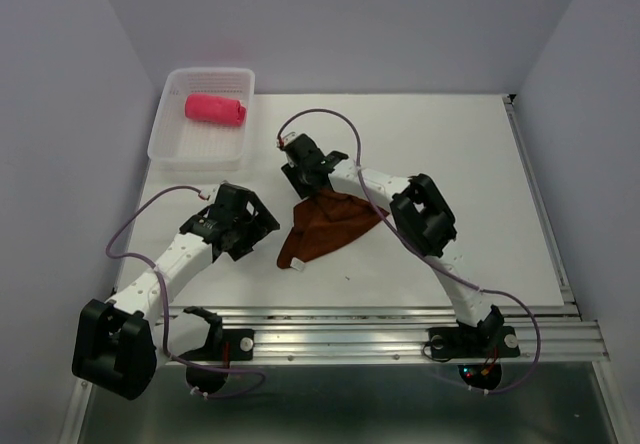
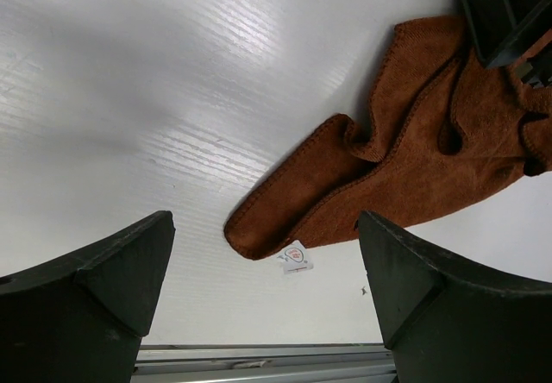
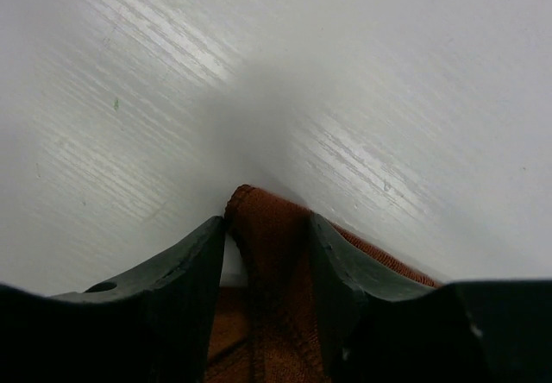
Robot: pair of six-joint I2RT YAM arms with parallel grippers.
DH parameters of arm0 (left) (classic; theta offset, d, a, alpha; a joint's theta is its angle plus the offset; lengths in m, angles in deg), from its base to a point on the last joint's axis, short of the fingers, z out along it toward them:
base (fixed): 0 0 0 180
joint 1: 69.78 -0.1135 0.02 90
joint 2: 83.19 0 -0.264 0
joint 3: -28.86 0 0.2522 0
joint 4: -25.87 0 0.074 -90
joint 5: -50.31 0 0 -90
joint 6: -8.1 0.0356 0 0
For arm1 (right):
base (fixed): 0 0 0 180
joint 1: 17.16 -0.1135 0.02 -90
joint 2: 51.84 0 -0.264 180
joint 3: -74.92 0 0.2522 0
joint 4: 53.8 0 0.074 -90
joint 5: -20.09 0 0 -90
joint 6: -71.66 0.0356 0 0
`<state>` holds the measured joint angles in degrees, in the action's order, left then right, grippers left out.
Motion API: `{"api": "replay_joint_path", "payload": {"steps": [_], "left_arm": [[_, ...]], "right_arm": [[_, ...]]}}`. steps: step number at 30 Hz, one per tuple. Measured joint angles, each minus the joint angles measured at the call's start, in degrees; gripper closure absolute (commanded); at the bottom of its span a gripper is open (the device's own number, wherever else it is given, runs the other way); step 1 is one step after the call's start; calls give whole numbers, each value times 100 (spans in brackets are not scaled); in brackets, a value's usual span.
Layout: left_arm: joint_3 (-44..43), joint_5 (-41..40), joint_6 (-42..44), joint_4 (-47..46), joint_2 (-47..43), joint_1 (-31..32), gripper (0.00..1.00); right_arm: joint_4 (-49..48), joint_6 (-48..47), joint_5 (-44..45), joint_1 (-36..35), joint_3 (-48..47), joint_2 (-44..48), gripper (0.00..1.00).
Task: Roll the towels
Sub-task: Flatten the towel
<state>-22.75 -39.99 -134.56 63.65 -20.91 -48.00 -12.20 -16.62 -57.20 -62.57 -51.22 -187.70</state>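
The pink towel (image 1: 215, 108) lay rolled in the white basket (image 1: 170, 146), while the rust-brown towel (image 1: 320, 232) sprawled unrolled on the table (image 1: 460, 154), its far corner pinched by the right gripper (image 3: 267, 228), the left gripper (image 2: 265, 228) gaping empty nearby.

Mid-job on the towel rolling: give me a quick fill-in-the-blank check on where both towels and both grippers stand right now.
1. The bright pink-red cloth towel lies rolled in the white perforated plastic basket at the white table's far ____ corner.
2. The right gripper pinches the rust-brown cloth towel, which lies crumpled on the table, not yet ____.
3. The left gripper stands ____, holding nothing.
Missing words: left; rolled; open.
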Motion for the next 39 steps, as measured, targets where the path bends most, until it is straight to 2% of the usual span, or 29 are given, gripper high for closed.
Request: {"api": "replay_joint_path", "payload": {"steps": [4,8,15,18,24,29,34,39], "left_arm": [[2,0,0,-4,2,0,1],[79,0,2,-50,2,0,1],[111,24,2,2,17,0,1],[125,52,2,129,17,0,1],[184,334,7,273,33,0,1],[229,568,4,232,188,127,4],[348,754,-109,155,514,487,9],[448,785,-326,109,802,728,17]], "right_arm": [[-2,-17,-7,0,-76,-63,79],[4,-39,-17,0,-107,-72,97],[9,-48,127,0,-164,20,99],[-31,-26,192,31,188,483,99],[-337,118,229,236,1615,2527,99],[-734,337,212,793,2872,4138,99],[-817,651,356,1250,4247,5080,99],[-675,914,407,1414,5084,5668,99]]}}
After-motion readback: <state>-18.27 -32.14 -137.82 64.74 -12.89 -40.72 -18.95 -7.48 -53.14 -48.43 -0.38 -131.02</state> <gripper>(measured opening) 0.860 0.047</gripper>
